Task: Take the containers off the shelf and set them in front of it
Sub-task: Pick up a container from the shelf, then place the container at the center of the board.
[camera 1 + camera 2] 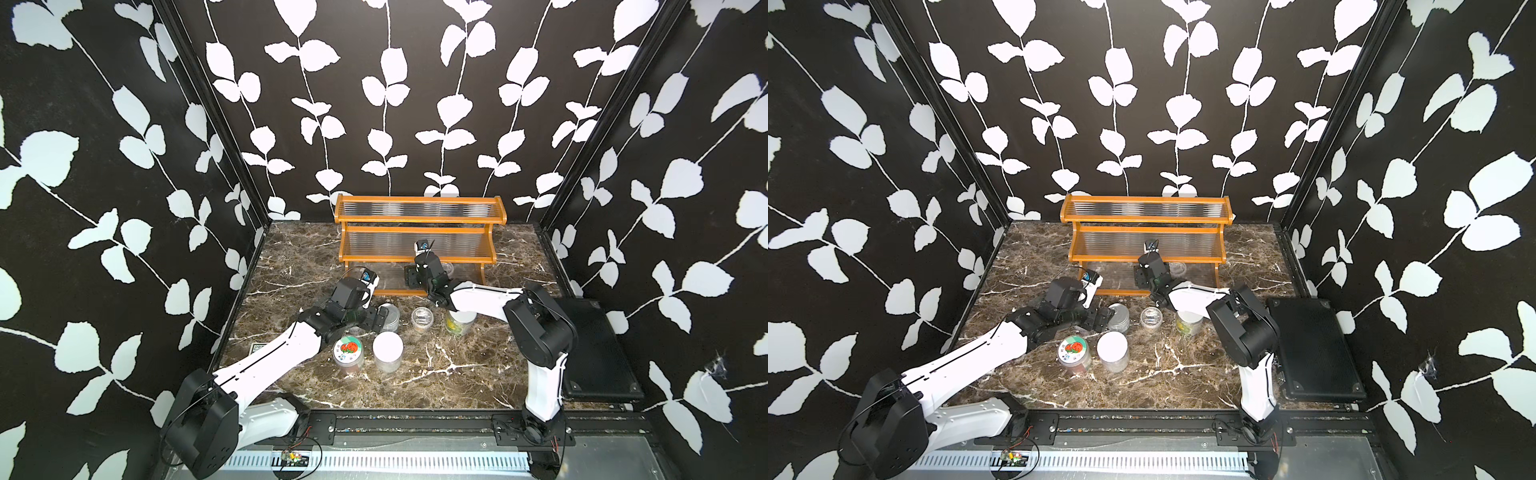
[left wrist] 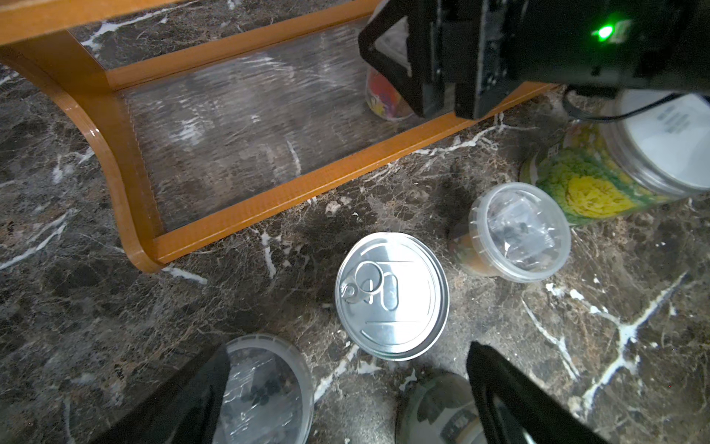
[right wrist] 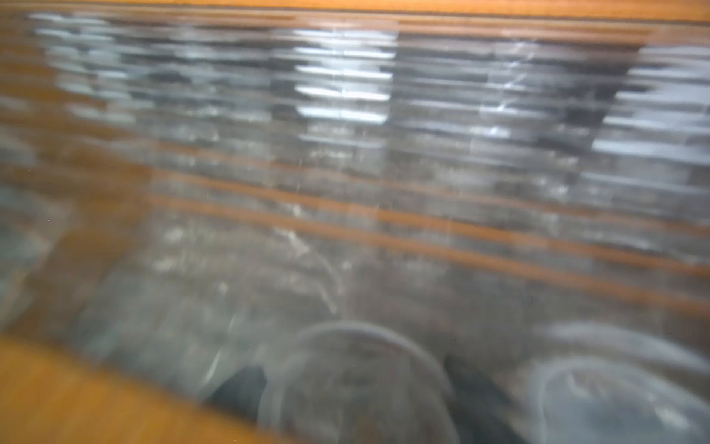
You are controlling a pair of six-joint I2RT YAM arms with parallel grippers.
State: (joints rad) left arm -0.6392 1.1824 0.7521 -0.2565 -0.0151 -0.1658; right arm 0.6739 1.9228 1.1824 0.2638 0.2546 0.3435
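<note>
Step in hand: clearing the lowest tier of the shelf (image 1: 419, 220). The right pincer (image 3: 353, 373) is reached into that tier with its fingers on either side of a clear lidded cup (image 3: 355, 342). That wrist view is blurred, so it cannot be told whether the fingers have bitten on the cup. A second clear cup (image 1: 447, 266) stands just beside it on the same tier. The left pincer (image 2: 349, 351) hovers low over the surface (image 1: 478, 374), spread fully wide and holding nothing, with the silver tin can (image 2: 392, 296) just ahead of its tips. Set in front of the shelf are the tin can, a clear tub (image 1: 422, 318), the yellow-green label jar (image 1: 459, 324), the strawberry lid jar (image 1: 348, 353) and the white lid jar (image 1: 387, 351). Judgement: the task is well advanced, with two cups apparently left on the shelf. The next move calls for a confirmed grip, a lift clear of the tier's wooden front rail, and a set-down in a free gap, avoiding the neighbouring cup.
</note>
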